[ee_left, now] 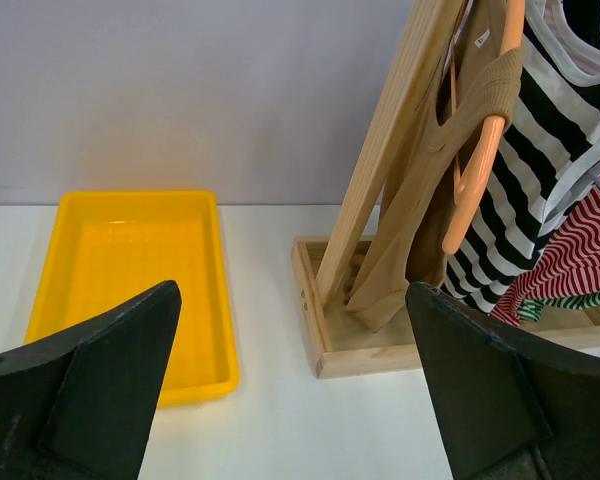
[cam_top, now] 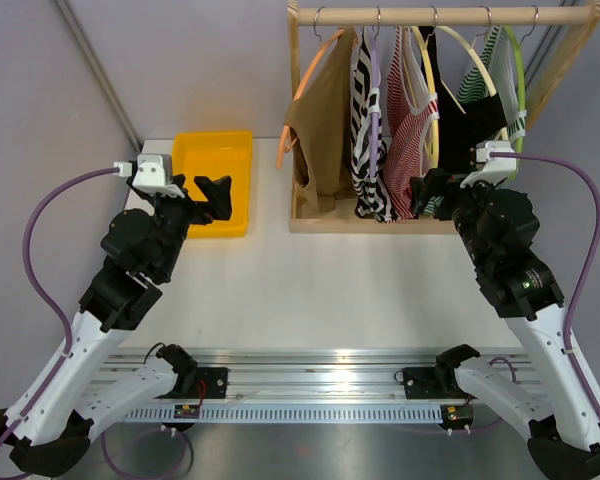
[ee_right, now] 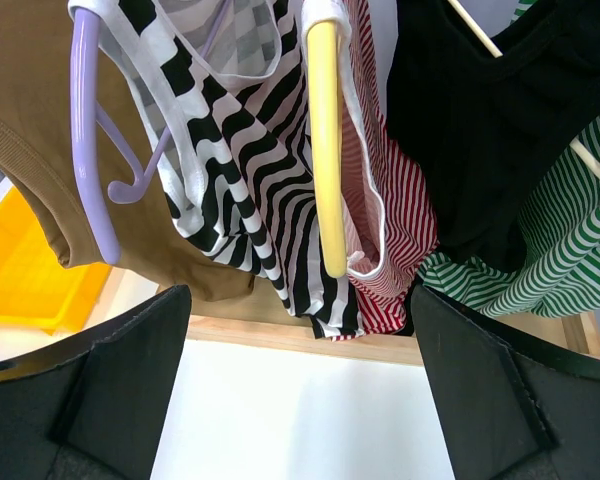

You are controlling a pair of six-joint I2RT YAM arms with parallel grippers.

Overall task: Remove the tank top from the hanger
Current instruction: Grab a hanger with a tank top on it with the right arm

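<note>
Both grippers were fully spread and holding nothing. The left gripper (cam_top: 198,190) sat upper left in the top view by the yellow tray (cam_top: 215,140). The right gripper (cam_top: 435,190) was at the right, just in front of the wooden rack (cam_top: 440,15), touching no cloth as far as I could see. Five tank tops hung from the rail along the top of the frame, and the task didn't say which one. The right wrist view was centred on the red-striped top (ee_right: 395,230) on the yellow hanger (ee_right: 325,150), so I read that as the target. The black-and-white top (ee_right: 240,170) on the purple hanger (ee_right: 85,130) was to its left and the black top (ee_right: 500,130) to its right, all packed touching. The step looked like the approach, with nothing grasped yet. To do it well: go in on one strap near the hanger shoulder and pinch red fabric only, not a neighbour's hem. Thin knit would likely bunch and slip, so take a decent fold. Peel the strap off the hanger end before pulling down, or the hanger could tilt or unhook from the rail. The left arm was well apart from the rack and probably needed to come over and steady the hanger. The tray looked like the drop spot.
</note>
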